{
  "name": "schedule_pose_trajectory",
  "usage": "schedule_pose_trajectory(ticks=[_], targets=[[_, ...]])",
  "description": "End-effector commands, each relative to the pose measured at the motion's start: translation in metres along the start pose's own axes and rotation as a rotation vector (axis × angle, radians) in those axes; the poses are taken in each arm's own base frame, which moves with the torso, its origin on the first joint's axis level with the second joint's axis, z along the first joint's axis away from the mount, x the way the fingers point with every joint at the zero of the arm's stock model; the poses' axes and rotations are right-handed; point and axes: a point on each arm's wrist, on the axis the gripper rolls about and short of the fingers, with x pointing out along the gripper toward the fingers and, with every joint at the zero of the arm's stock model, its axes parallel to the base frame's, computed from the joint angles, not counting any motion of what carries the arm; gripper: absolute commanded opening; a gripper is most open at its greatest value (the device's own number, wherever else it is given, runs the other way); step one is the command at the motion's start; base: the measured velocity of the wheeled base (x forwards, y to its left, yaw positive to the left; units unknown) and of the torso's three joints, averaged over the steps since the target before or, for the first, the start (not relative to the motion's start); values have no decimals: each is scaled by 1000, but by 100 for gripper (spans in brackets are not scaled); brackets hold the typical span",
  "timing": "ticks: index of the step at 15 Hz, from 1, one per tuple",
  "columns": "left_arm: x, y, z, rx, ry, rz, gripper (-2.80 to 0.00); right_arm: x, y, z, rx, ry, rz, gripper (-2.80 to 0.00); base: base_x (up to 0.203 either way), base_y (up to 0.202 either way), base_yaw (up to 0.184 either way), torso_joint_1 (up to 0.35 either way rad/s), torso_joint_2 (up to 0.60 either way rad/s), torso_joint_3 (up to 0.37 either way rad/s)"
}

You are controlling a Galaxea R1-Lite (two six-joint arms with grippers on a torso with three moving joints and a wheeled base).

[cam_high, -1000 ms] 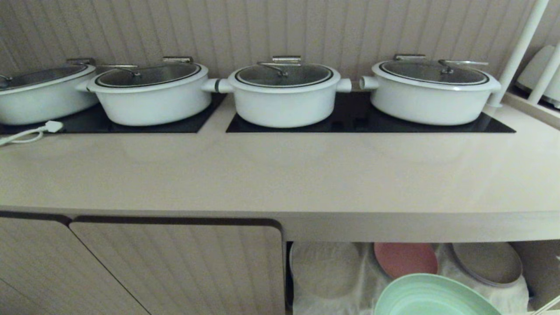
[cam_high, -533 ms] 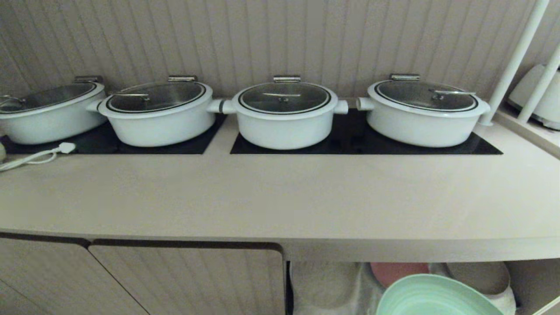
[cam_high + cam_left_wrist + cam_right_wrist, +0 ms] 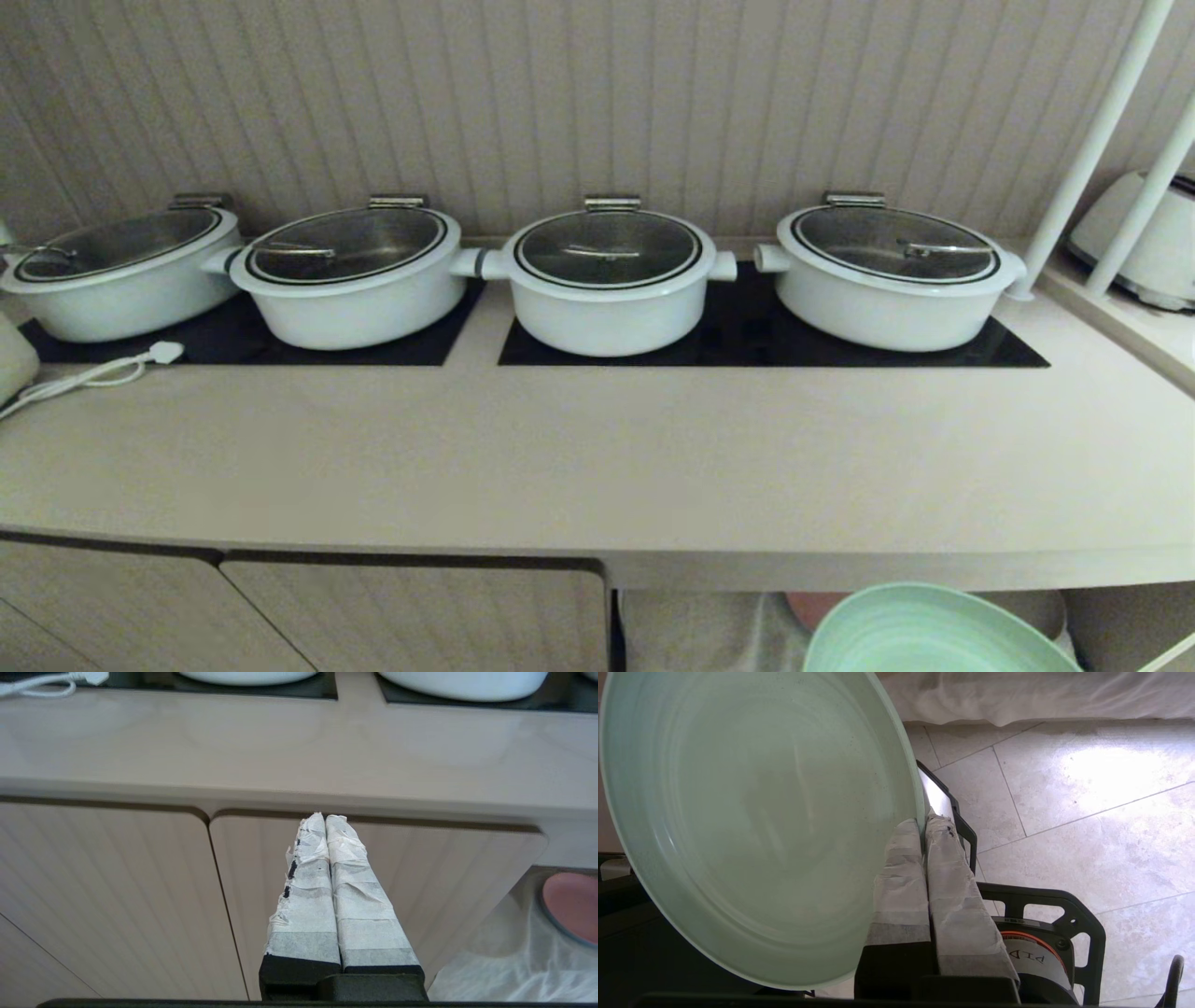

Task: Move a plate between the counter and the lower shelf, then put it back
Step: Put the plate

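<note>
The right gripper [image 3: 924,828] pinched the rim of the mint-green plate [image 3: 752,826], held in front of the lower shelf [image 3: 495,952] below the worktop [image 3: 597,448]. A pink plate [image 3: 572,912] lay in that shelf. The left gripper [image 3: 325,820] was pressed together.

Four white pots [image 3: 608,280] sit lidded on black cooktops [image 3: 766,336], a white cable [image 3: 89,375] lies left, a pink plate [image 3: 572,907] rests on white cloth [image 3: 504,956].

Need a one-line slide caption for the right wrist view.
Right gripper shut on the rim of the mint-green plate, held above the tiled floor.
</note>
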Motion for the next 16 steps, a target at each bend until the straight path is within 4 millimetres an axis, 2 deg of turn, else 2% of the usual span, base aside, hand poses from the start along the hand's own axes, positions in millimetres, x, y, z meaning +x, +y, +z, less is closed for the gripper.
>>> schedule_pose_trajectory(ticks=[1, 16], targets=[[0, 0, 0, -1, -1, 0, -280, -1, 0, 0, 2, -1, 2, -280, 0, 0, 0, 183, -352, -174], [0, 0, 0, -1, -1, 0, -280, -2, 1, 2, 3, -10, 6, -280, 0, 0, 0, 155, -312, -161]])
